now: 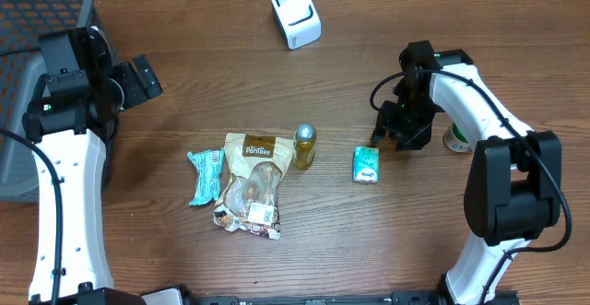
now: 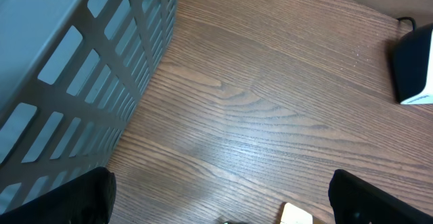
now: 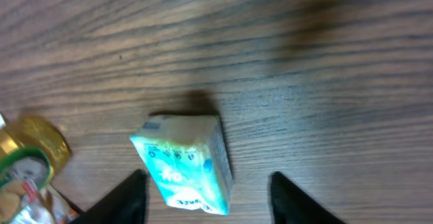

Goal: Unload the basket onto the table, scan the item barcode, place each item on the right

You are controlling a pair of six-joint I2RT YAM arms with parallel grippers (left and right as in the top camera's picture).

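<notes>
While the left claw [image 1: 145, 77] hangs spread wide beside a grey basket [image 1: 37, 29], wrapper [image 1: 205, 176], snack bag [image 1: 253, 183] and gold bottle [image 1: 304, 146] lie mid-worktop [image 1: 184, 29], white scanner [image 1: 296, 15] behind, teal carton [image 1: 367, 164] just right of the bottle, right claw [image 1: 385, 137] over it, half open, fingers [image 3: 128, 197] clear of its sides

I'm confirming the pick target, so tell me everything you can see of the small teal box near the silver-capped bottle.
The small teal box is a teal-and-white printed carton, apparently cardboard, closed; its print is too blurred to read. It lies flat and slightly skewed on the wooden table, apart from the silver-capped bottle. The right claw has a finger on each side of it, neither touching.
</notes>
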